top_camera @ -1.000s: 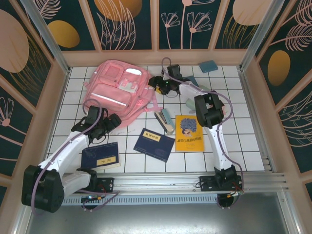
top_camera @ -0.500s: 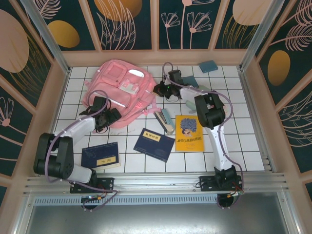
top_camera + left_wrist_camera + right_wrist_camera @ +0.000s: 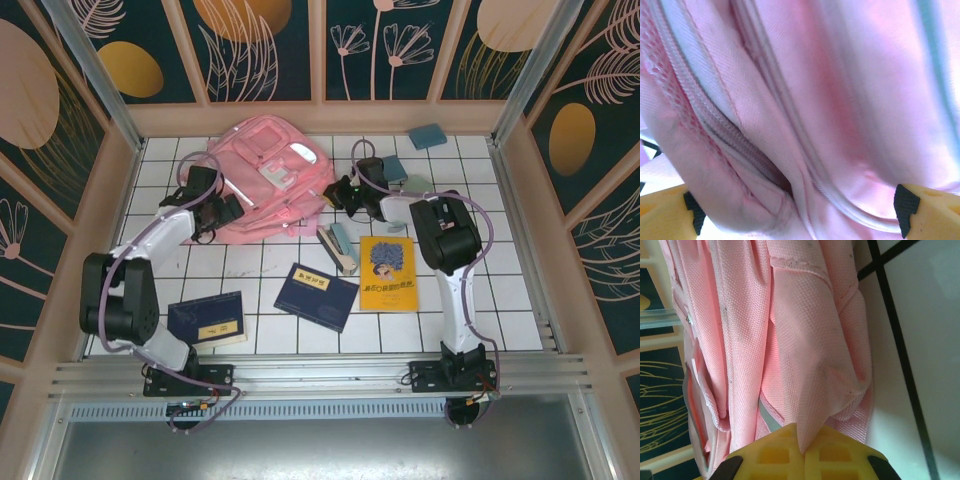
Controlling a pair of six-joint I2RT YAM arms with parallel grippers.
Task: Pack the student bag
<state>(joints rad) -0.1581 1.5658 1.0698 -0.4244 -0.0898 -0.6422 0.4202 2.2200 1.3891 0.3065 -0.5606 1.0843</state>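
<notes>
The right gripper (image 3: 804, 454) is pinched shut on a fold of the student bag (image 3: 255, 150), the left gripper (image 3: 800, 215) is spread wide against its zipper (image 3: 720, 131), and the bag lies at the far left of the table (image 3: 500, 290): opening it seems the step in hand, and next the left should grip the zipper edge

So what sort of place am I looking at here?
Probably a robot test cell, not a real classroom: a white tiled table boxed in by leaf-patterned panels, a left arm and right arm bolted to a metal rail, and a pink backpack beside a yellow book.
</notes>
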